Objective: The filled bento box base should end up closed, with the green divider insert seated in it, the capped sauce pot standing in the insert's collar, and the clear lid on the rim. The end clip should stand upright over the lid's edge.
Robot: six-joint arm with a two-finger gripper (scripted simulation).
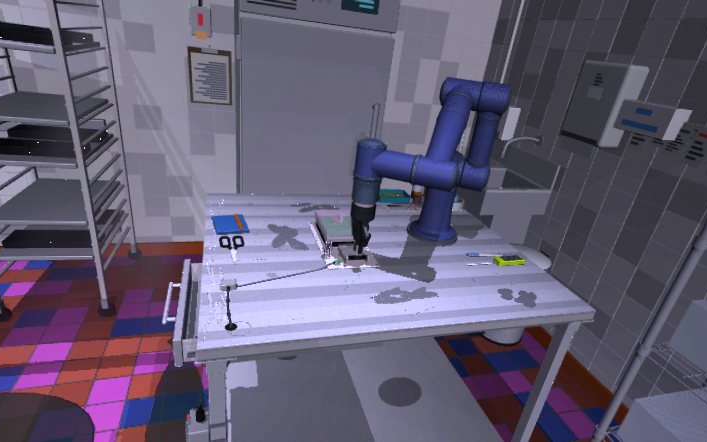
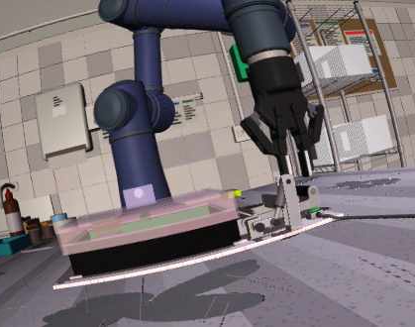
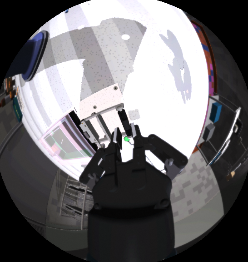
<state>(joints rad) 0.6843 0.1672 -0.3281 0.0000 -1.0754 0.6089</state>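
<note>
The sauce pot is hidden under the clear pinkish lid (image 2: 147,218), which rests on the rim of the black bento base (image 2: 152,245); the green divider insert (image 2: 152,220) shows through it. The box sits on a pale plate (image 1: 345,247) in the middle of the table. At the box's near end the grey end clip (image 2: 287,198) is still folded down, away from the box, on its hinge bracket, a small gap away from the lid's edge. A thin cord runs from the bracket to a post at the table's front left. My gripper (image 2: 296,166) hangs right above the clip's top, partly closed and holding nothing.
The blue arm base (image 1: 432,220) stands behind the box on the right. A blue notebook (image 1: 230,224) and scissors (image 1: 231,242) lie at the left, a green calculator (image 1: 509,260) and pen at the right. A teal tray and bottles sit at the back.
</note>
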